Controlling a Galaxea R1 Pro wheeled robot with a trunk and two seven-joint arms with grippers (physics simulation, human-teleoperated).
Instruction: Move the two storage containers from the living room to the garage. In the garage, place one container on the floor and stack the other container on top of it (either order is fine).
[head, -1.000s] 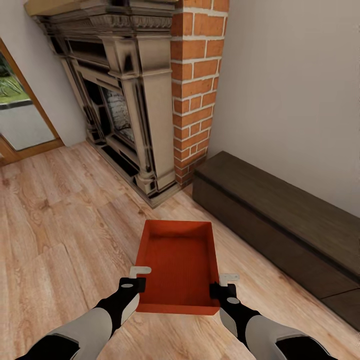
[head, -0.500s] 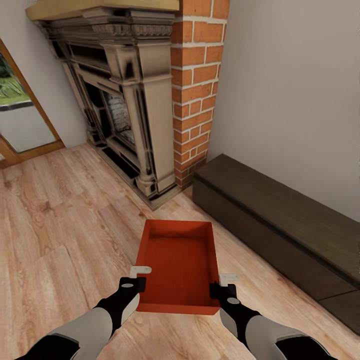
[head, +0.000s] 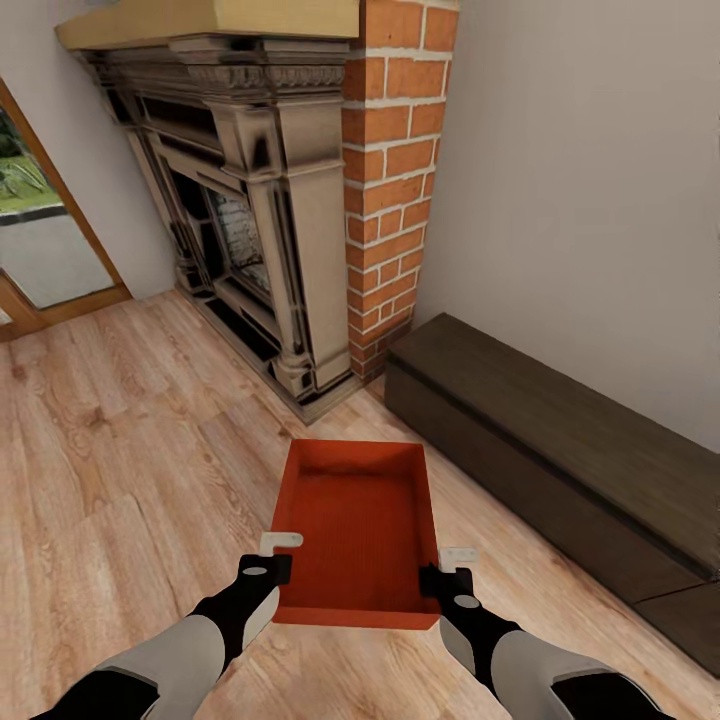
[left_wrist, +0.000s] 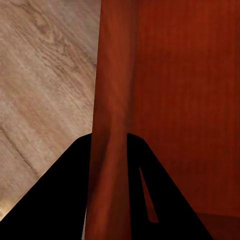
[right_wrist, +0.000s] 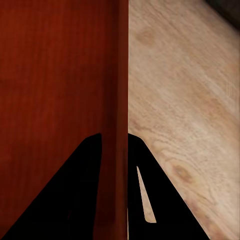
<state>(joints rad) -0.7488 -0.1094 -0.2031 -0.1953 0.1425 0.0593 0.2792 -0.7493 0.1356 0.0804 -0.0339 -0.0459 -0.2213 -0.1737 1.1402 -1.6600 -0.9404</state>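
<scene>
- The living room: the wood-plank floor (head: 120, 450), the brick fireplace (head: 290, 200), a dark low bench (head: 560, 440) along the wall and a glass door (head: 40, 240) at the left edge show that the robot is not in the garage. My judgement is that the task is at an early stage: one bin is in hand, and the whole carry, the setting down on concrete, the second bin's trip and the stacking are all left.
- The container (head: 357, 530): an orange-red, lidless bin held between the two arms, in front of the robot and apparently clear of the planks. It sits level with its open side up and nothing inside. Its long axis runs straight away from the robot, the far short end pointing toward the fireplace's brick corner.
- The left gripper (head: 268, 565) is clamped on the bin's left long wall near the close end; in the left wrist view the wall passes between its dark fingers (left_wrist: 65, 200).
- The right gripper (head: 447, 575) is likewise closed over the right long wall, which runs between its fingers (right_wrist: 75, 195).
</scene>
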